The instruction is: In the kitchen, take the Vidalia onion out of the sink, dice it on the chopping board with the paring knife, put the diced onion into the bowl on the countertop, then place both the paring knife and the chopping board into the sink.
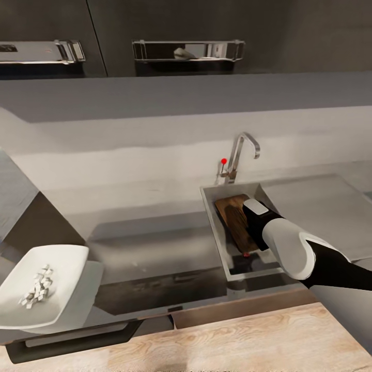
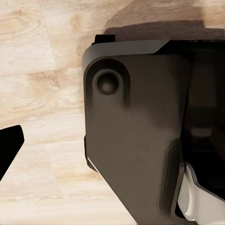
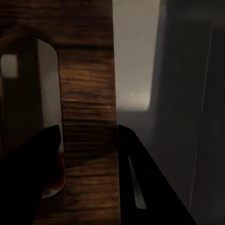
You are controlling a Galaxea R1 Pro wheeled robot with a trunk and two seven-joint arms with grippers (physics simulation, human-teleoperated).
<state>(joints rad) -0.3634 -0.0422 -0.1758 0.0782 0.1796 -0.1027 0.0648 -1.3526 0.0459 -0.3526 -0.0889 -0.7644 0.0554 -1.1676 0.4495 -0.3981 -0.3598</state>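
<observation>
Closest to my head camera, pale wood-grain flooring (image 1: 248, 341) is running along below the countertop (image 1: 155, 243). On that grey slab, off to my left, the bowl (image 1: 41, 289) is sitting with the diced onion (image 1: 37, 290) heaped in it as small pale bits, so that part of the job looks finished.

Farther in, my right arm is reaching down into the sink (image 1: 212, 204). My right gripper (image 3: 89, 140) is clamping the chopping board (image 3: 86, 84) along the strip of wood beside its handle slot, one dark finger on each side. From the head view the board (image 1: 235, 219) is lying tilted inside the basin, its far end toward the tap (image 1: 240, 152). Something dark red is peeking from under its near end (image 1: 247, 253); I am guessing that is the paring knife's handle, but I cannot be sure.

To finish well, I am thinking the board should be resting on the basin floor before I spread my fingers, then I lift straight out without dragging it.

My left gripper's state I cannot tell.
</observation>
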